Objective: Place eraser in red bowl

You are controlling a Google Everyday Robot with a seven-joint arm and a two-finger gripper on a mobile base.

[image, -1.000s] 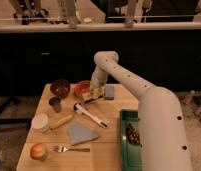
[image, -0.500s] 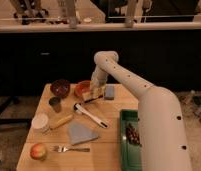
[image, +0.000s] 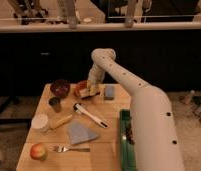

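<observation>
The red bowl (image: 80,90) is a shallow orange-red bowl at the back of the wooden table, right of a darker maroon bowl (image: 60,87). My gripper (image: 91,90) hangs down from the white arm over the red bowl's right rim. A small pale tan piece (image: 86,93) shows at the gripper's tip, just above the bowl. It may be the eraser, but I cannot tell this for sure. No eraser lies anywhere else on the table.
A flat blue-grey pad (image: 109,92) lies just right of the gripper. In front are a metal cup (image: 55,104), a white-handled utensil (image: 89,114), a yellow stick (image: 61,121), a white cup (image: 40,122), a blue-grey cloth (image: 80,132), a fork (image: 69,148), an apple (image: 38,151) and a green tray (image: 125,140).
</observation>
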